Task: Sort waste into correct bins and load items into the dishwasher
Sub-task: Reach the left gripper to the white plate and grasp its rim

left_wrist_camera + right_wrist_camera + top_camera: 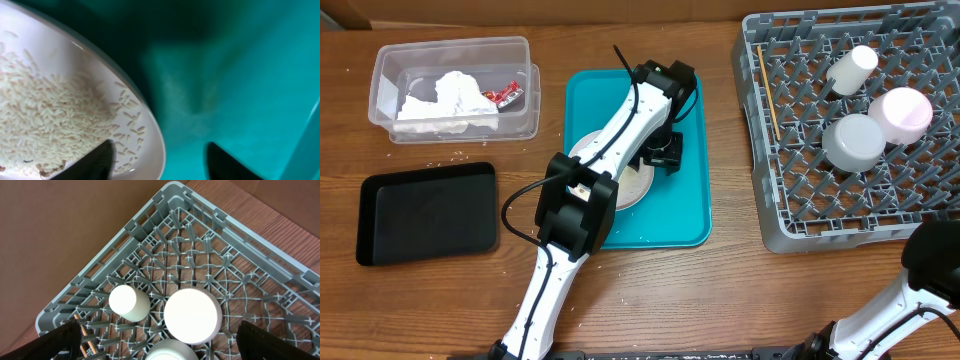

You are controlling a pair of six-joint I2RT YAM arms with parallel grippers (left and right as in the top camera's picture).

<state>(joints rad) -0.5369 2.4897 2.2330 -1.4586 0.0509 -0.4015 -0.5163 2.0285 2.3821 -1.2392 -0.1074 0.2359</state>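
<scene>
A white plate point(632, 185) with loose rice point(45, 115) lies on the teal tray point(680, 215). My left gripper point(663, 152) is open at the plate's right edge. In the left wrist view point(160, 160) one finger is over the plate point(135, 100) and the other over the tray. The clear tub point(385, 75) holds the napkin point(445, 100) and the red packet point(503, 95). The black tray point(425, 210) lies below it. The grey rack point(760, 150) holds a cup point(850, 68), two bowls point(900, 112) point(853, 142) and chopsticks point(768, 90). My right gripper point(159, 330) is open and empty above the rack.
A few rice grains point(450, 160) lie on the wooden table between the tub and the black tray. My right arm point(930, 265) is at the rack's near right corner. My left arm crosses the teal tray and hides part of the plate.
</scene>
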